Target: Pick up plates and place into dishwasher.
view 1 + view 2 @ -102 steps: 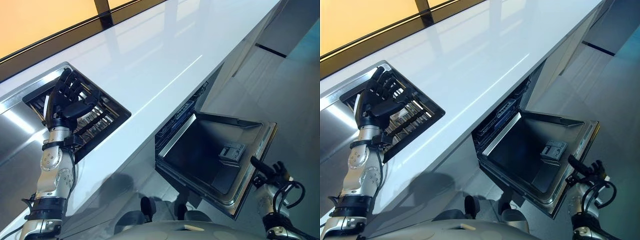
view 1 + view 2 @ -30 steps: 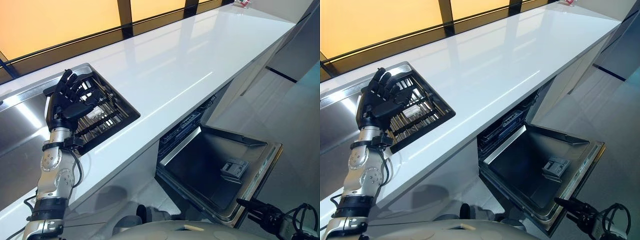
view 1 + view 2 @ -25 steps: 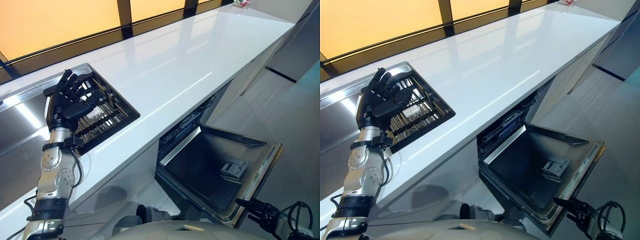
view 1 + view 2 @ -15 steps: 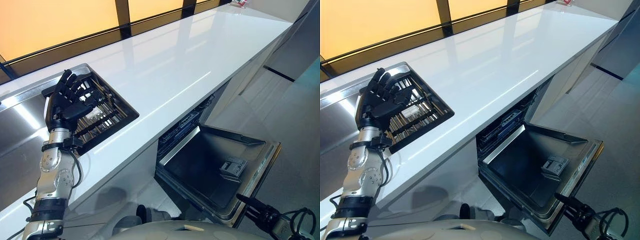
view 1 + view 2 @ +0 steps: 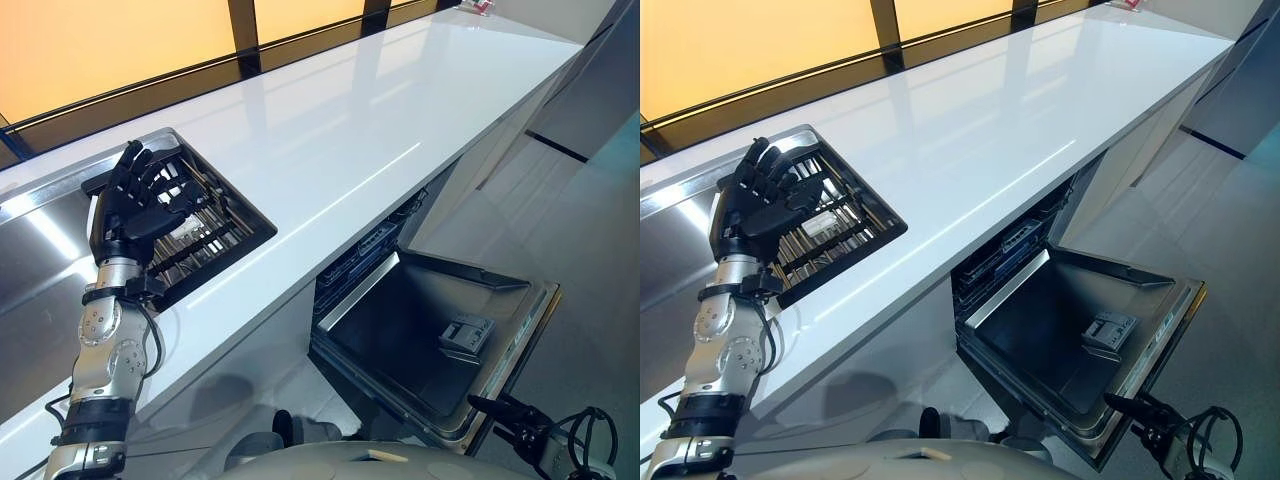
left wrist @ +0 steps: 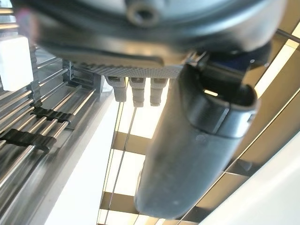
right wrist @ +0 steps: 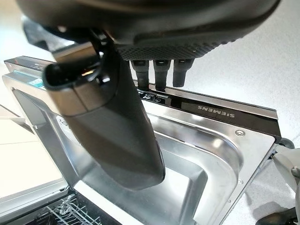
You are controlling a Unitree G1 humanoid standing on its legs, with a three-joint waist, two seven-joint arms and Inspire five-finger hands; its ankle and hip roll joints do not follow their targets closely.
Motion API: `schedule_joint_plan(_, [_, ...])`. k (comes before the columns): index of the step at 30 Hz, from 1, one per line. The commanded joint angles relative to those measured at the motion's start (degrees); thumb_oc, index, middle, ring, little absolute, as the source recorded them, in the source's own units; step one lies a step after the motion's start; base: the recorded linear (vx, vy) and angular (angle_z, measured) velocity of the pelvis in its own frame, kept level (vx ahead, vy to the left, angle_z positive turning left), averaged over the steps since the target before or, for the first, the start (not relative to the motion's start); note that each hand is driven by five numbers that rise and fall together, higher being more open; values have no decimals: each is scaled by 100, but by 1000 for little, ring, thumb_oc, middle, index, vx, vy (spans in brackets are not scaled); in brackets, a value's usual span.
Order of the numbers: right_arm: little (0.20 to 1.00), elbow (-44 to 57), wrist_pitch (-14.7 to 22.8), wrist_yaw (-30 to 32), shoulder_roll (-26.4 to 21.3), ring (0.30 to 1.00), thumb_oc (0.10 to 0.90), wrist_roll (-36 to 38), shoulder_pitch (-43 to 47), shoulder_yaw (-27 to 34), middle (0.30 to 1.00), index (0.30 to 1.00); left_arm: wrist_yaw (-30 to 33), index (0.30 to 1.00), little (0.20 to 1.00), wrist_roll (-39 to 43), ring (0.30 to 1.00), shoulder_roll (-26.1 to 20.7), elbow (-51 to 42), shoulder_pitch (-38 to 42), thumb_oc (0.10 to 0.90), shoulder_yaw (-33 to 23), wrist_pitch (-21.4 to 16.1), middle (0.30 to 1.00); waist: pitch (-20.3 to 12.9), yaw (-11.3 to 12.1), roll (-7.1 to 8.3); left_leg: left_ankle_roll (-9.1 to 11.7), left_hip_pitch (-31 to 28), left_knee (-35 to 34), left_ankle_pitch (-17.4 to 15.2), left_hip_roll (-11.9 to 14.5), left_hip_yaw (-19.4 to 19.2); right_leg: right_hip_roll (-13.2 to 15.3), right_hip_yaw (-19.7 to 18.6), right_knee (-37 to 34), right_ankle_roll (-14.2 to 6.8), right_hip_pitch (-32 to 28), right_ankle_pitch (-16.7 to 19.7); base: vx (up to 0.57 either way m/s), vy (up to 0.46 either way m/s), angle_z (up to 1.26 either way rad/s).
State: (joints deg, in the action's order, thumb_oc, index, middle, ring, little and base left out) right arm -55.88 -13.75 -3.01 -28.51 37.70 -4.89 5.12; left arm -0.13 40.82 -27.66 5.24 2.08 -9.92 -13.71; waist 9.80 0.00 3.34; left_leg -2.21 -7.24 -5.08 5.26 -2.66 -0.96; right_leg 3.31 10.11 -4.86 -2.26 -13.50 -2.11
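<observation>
My left hand [image 5: 135,205] is raised over the black dish rack [image 5: 215,225] set in the sink, fingers spread and straight, holding nothing. A thin white edge [image 5: 94,212] shows beside that hand; I cannot tell whether it is a plate. In the left wrist view the rack's metal wires [image 6: 37,117] run past the hand's straight thumb [image 6: 187,154]. The dishwasher door [image 5: 430,330] hangs open below the counter, and its inner rack [image 5: 365,245] shows in the opening. My right hand [image 5: 505,412] hovers open at the door's near corner, empty, above the steel door lining [image 7: 197,154].
A long white counter [image 5: 350,110] runs from the steel sink [image 5: 40,250] to the far right. The open door juts out over the grey floor [image 5: 580,200]. A detergent compartment [image 5: 462,330] sits on the door's inner face. Dark window frames [image 5: 240,20] line the back.
The whole picture has shifted a little with the camera. My left hand keeps its place over the rack. My right hand sits lower in the picture than 3.4 s ago.
</observation>
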Motion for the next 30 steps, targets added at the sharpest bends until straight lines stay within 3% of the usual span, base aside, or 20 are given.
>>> schedule_joint_plan(1, [900, 498, -741, -1912, 988, 900, 800, 1613, 1131, -224, 900, 900, -219, 900, 900, -37, 900, 99, -274, 232, 800, -86, -503, 900, -76, 396, -434, -177, -289, 407, -1212, -298, 133, -131, 182, 1167, -147, 729, -569, 0, 0, 0])
schedule_joint_plan(5, [900, 396, -910, -2421, 1111, 900, 800, 1673, 1012, -123, 900, 900, -336, 900, 900, -44, 900, 121, -236, 208, 800, -134, -479, 900, -115, 398, -452, -174, -283, 401, -1221, -301, 129, -116, 208, 1173, -176, 738, -583, 0, 0, 0])
schedule_joint_plan(7, [900, 206, -577, -2295, 1062, 900, 800, 1100, 1006, -113, 900, 900, -323, 900, 900, -55, 900, 95, -289, 229, 800, -129, -410, 900, -130, 409, -455, -171, -279, 404, -1228, -301, 131, -107, 221, 1163, -184, 739, -581, 0, 0, 0])
schedule_joint_plan(9, [900, 176, -514, -2290, 971, 900, 800, 806, 1050, -148, 900, 900, -271, 900, 900, -58, 900, 65, -370, 242, 800, -126, -345, 900, -120, 426, -445, -166, -268, 421, -1230, -299, 139, -103, 229, 1155, -181, 730, -577, 0, 0, 0])
schedule_joint_plan(13, [900, 405, -1125, -2711, 966, 900, 800, 1492, 1094, -186, 900, 900, -281, 900, 900, -54, 900, 65, -415, 200, 800, -130, -341, 900, -100, 449, -430, -166, -280, 430, -1232, -303, 167, -105, 251, 1154, -164, 713, -578, 5, -15, 2])
schedule_joint_plan(16, [900, 605, -1310, -2902, 1080, 900, 800, 1853, 1106, -267, 900, 900, -332, 900, 900, -49, 900, 96, -376, 169, 800, -95, -390, 900, -91, 472, -441, -167, -279, 443, -1231, -314, 194, -97, 281, 1153, -163, 710, -570, 0, 0, 0])
schedule_joint_plan(30, [900, 2212, -1045, -2871, 1172, 900, 800, 2663, 1315, -898, 900, 900, -212, 900, 900, -127, 900, 99, -584, 65, 800, 79, -368, 900, -92, 613, -434, -139, -252, 418, -1178, -320, 289, -44, 427, 1051, -157, 634, -542, 6, 0, 2])
